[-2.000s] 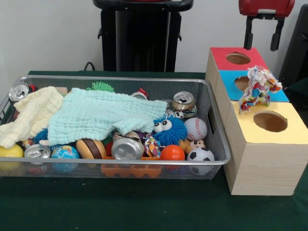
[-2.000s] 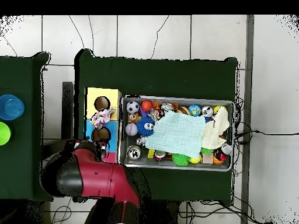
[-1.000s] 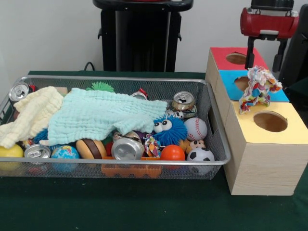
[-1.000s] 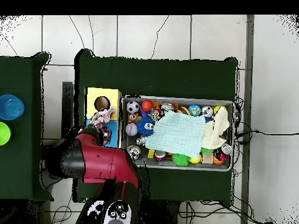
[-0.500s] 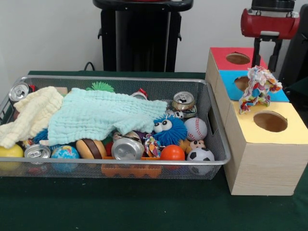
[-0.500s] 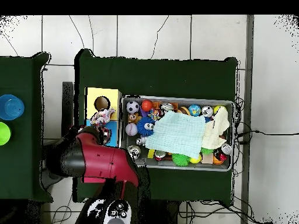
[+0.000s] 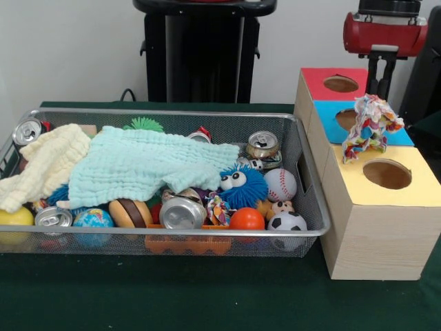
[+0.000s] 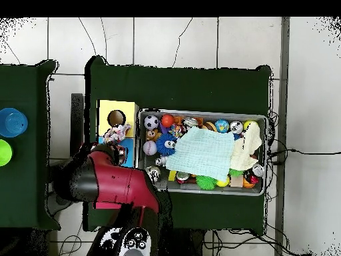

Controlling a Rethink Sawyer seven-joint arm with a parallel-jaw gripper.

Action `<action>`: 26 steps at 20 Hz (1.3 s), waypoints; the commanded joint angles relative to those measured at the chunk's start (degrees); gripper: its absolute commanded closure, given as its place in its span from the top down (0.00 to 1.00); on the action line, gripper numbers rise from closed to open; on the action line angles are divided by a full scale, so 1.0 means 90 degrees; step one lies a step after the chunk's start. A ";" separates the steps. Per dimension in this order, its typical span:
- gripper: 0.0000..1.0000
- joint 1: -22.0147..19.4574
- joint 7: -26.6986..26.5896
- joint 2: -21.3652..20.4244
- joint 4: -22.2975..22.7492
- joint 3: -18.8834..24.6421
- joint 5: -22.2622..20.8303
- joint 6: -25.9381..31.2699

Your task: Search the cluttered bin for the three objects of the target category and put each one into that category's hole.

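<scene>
A multicoloured rope toy (image 7: pixel 371 126) lies draped on the sorting box (image 7: pixel 375 227) at the right of the frame, over the edge of the blue hole (image 7: pixel 347 118), not yet fallen in. The gripper (image 7: pixel 381 72) hangs above it in the upper right, its fingers pressed together on nothing. The next move likely calls for nudging the toy into the hole. A similar rope toy (image 7: pixel 218 207) sits in the bin (image 7: pixel 306 207) at centre. No writing is legible.

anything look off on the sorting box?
Yes: the multicolored rope toy sits snagged on top of the sorting box, draped across the blue hole's edge instead of dropped through. The gripper hangs behind it, over the box.
</scene>
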 commanded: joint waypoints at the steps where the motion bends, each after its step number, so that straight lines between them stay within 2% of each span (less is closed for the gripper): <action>1: 0.00 -0.0200 0.1432 0.0170 -0.0088 0.0372 0.0251 -0.0261; 4: 0.00 -0.0224 0.1408 0.0167 -0.0097 0.0392 0.0251 -0.0250; 5: 1.00 -0.0276 0.1416 0.0140 -0.0036 0.0474 0.0279 -0.0275; 8: 1.00 -0.0393 0.1350 0.0087 0.0037 0.0618 0.0268 -0.0312; 16: 1.00 -0.0353 0.1410 0.0095 0.0006 0.0567 0.0270 -0.0286; 20: 1.00 -0.0402 0.1550 0.0124 0.0082 0.0652 0.0358 -0.0543; 26: 1.00 -0.0376 0.1464 0.0159 -0.0164 0.0563 0.0416 -0.0310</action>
